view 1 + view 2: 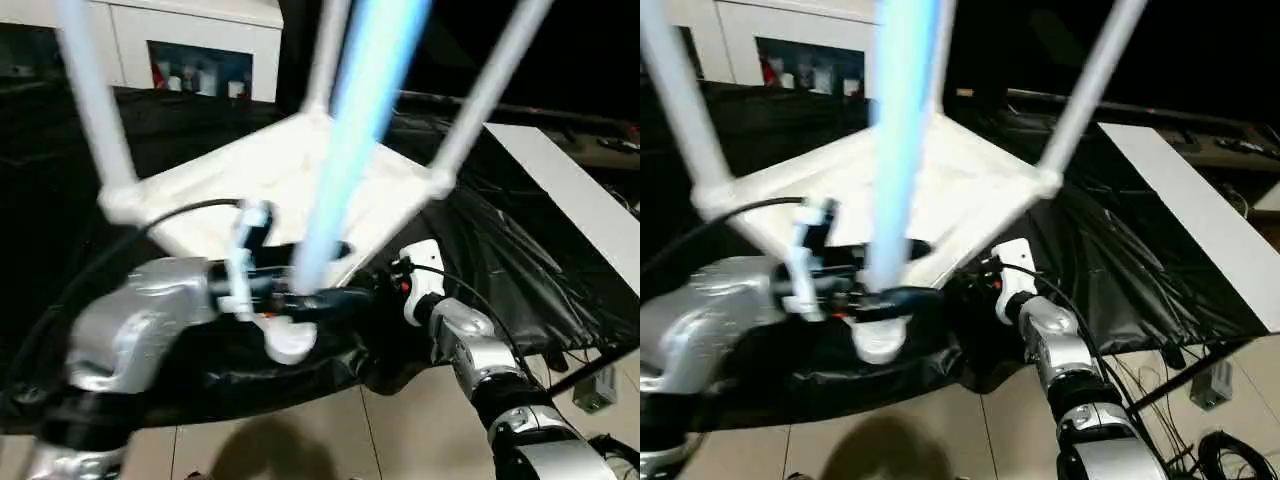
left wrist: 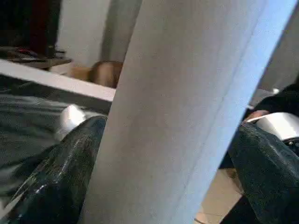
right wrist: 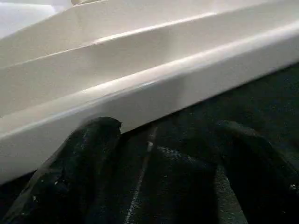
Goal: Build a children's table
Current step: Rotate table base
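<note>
**A:** Left gripper (image 1: 300,300), jaws how?

**B:** Wide, but clamped round the fat blue leg (image 1: 350,130). One black finger (image 2: 60,177) on each side, well above the socket (image 1: 290,345).

**A:** Why grab so high?

**B:** Probably to push the end straight into that socket.

**A:** And the right gripper (image 3: 166,128)?

**B:** Jaws wide too, holding nothing. Just black sheet in between, and the white rim of the top (image 1: 290,170) right in front. One finger (image 3: 88,154) up against that rim, or very close; hard to tell which.

**A:** Why wait there?

**B:** Maybe to keep the top from sliding during the push. Only a guess.

**A:** Where is the table?

**B:** Upside down on the worktop (image 1: 520,270), ribs up. Near corner right at the worktop's front edge, far corner toward the back. Three other legs (image 1: 95,110) in corner sockets, pointing up and leaning out.

**A:** Arms?

**B:** Left forearm (image 1: 130,320) in low from the left, bent across the front edge, wrist turned sideways to hug the leg. Right forearm (image 1: 480,350) up from the lower right, reaching over the front edge toward the near corner.
</note>
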